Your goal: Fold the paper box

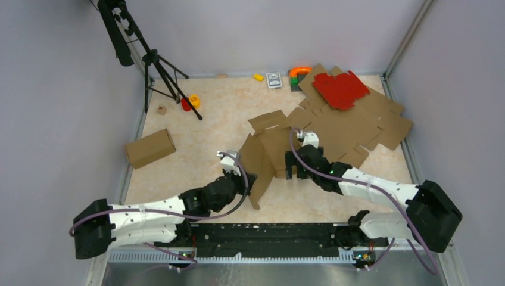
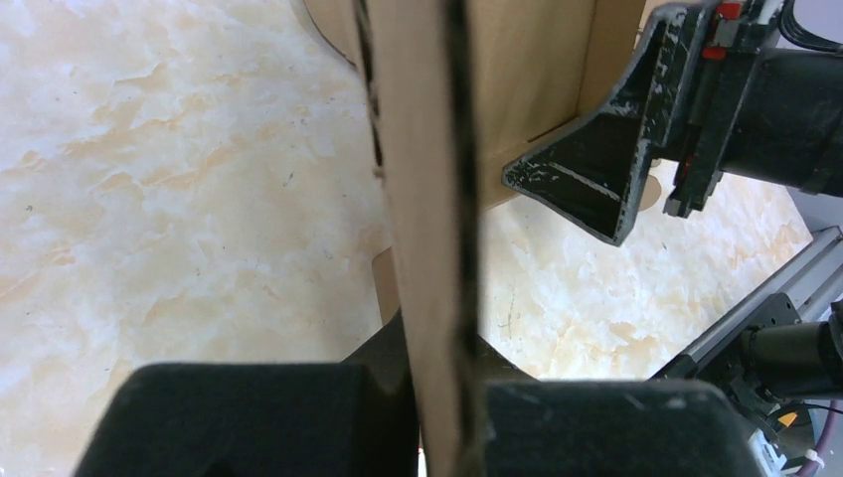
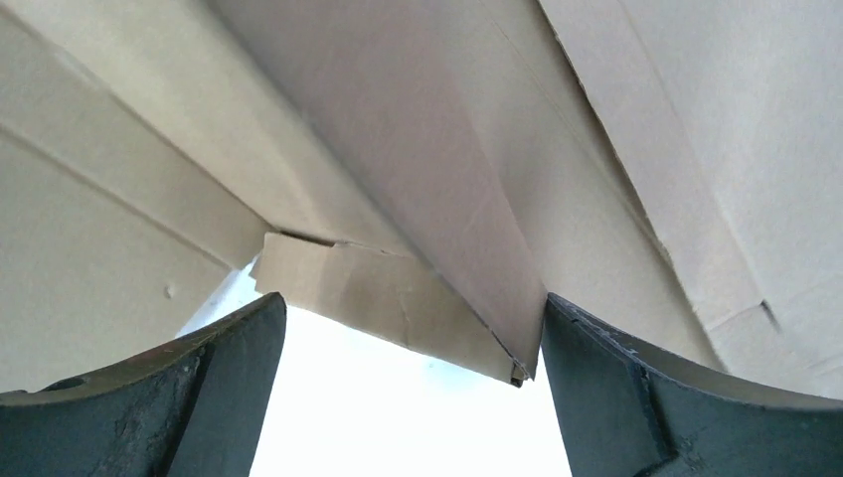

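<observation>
Flat brown sheets (image 1: 357, 128) lay under the red sheet (image 1: 340, 89), a closed carton (image 1: 150, 148) far left of it. In front-left of it, the paper box (image 1: 268, 149) stood half-raised, long axis front-to-back, seemingly open rightward; left gripper (image 2: 442, 417) pinched its wall, right gripper (image 3: 413, 328) gaped empty

I see paper box (image 1: 271, 152): matt brown cardboard, rough cut edges. Table (image 1: 199, 134): smooth marble-look top. Right gripper (image 3: 413, 383): matt blk plastic, scuffed.
</observation>
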Controlling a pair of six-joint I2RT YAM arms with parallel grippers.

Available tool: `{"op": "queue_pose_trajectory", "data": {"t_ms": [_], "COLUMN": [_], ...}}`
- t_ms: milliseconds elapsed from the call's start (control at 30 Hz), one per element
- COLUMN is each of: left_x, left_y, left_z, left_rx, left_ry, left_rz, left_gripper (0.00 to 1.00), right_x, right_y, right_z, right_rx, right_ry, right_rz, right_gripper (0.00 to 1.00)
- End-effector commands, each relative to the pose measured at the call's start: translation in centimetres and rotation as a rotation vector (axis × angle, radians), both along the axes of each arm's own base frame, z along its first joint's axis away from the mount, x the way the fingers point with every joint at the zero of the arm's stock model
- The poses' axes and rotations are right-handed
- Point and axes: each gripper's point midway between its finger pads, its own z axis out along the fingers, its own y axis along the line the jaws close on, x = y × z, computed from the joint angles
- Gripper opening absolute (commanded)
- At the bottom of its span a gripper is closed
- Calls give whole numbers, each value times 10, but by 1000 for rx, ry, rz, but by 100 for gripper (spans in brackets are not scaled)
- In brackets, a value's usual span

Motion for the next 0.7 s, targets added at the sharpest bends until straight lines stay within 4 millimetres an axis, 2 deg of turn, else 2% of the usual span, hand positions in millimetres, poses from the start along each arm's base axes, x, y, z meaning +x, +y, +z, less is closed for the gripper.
{"op": "queue_pose_trajectory", "data": {"t_ms": [0, 100, 133, 233, 367, 433, 533, 667], "left_x": [-24, -23, -24, -23, -24, -23, -23, -23], "left_y": [14, 9, 12, 13, 14, 15, 18, 20], "left_z": [-54, -47, -51, -49, -49, -49, -49, -51], "left_rx": [229, 227, 252, 264, 252, 240, 229, 224], "left_ry": [129, 124, 133, 143, 160, 165, 166, 168], "left_rz": [-92, -100, -101, -91, -73, -61, -44, -35], "left_gripper": [0, 0, 0, 0, 0, 0, 0, 0], "right_x": [5, 2, 1, 1, 2, 6, 11, 1], "right_y": [19, 20, 19, 18, 16, 4, -27, -40], "right_z": [26, 26, 26, 32, 55, 61, 62, 60], "right_rx": [-44, -111, -131, -119, -21, 1, 14, 119], "right_ry": [-111, -108, -111, -129, -193, -204, -186, -149], "right_rz": [218, 269, 272, 260, 199, 94, -89, -188], "right_gripper": [95, 95, 96, 96, 98, 99, 99, 99]}}
